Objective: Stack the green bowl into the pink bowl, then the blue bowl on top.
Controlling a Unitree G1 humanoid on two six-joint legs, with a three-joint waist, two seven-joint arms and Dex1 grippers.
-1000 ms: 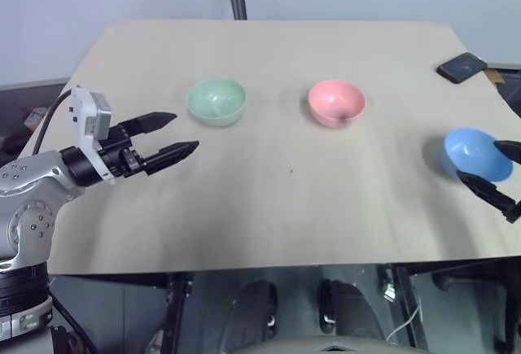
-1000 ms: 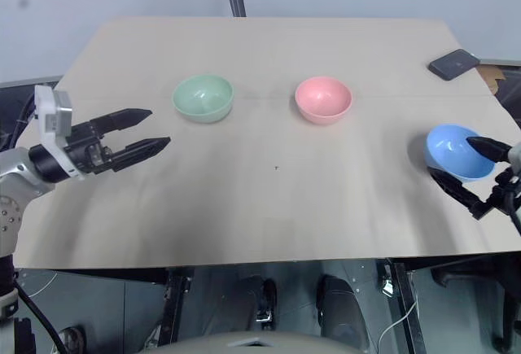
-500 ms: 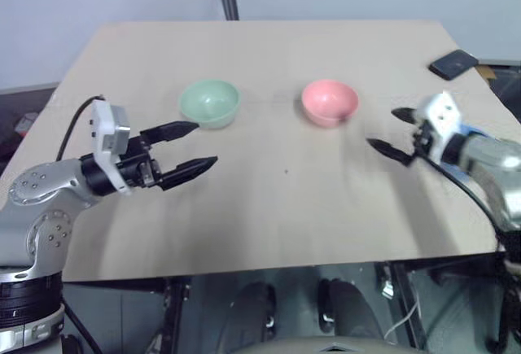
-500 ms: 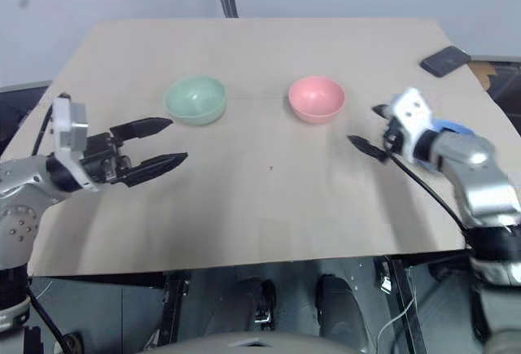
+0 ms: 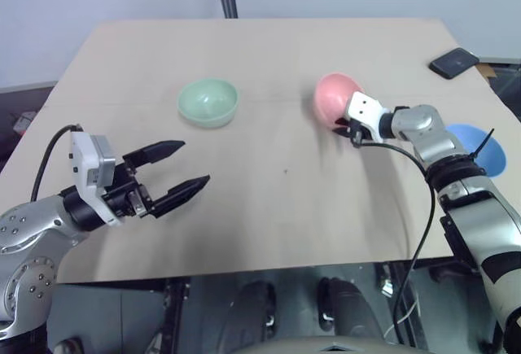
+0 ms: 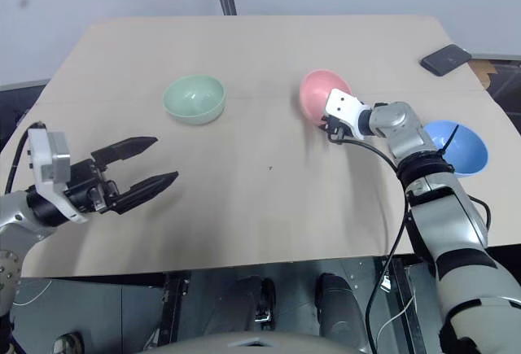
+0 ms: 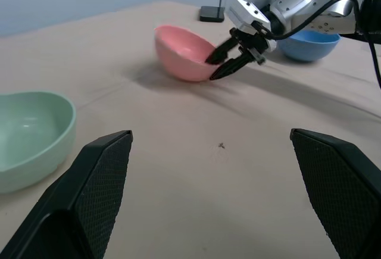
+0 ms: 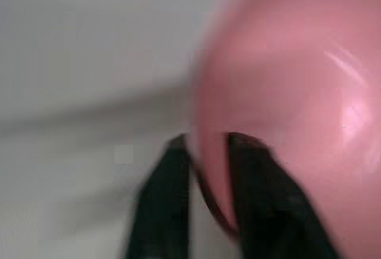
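pink bowl [image 8: 286,86] blurred, cropped by frame

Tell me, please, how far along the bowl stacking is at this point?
Nothing is stacked. The right pincer is shut on the pink bowl's rim, tilting it. The green bowl and blue bowl sit apart on the table; the left pincer hangs open. Both stacking steps remain.

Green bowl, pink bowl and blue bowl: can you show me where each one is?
green bowl [image 5: 207,101], left eye view, inside of the bowl.
pink bowl [image 5: 332,94], left eye view, tilted inner wall.
blue bowl [image 6: 464,147], right eye view, inside near the rim.
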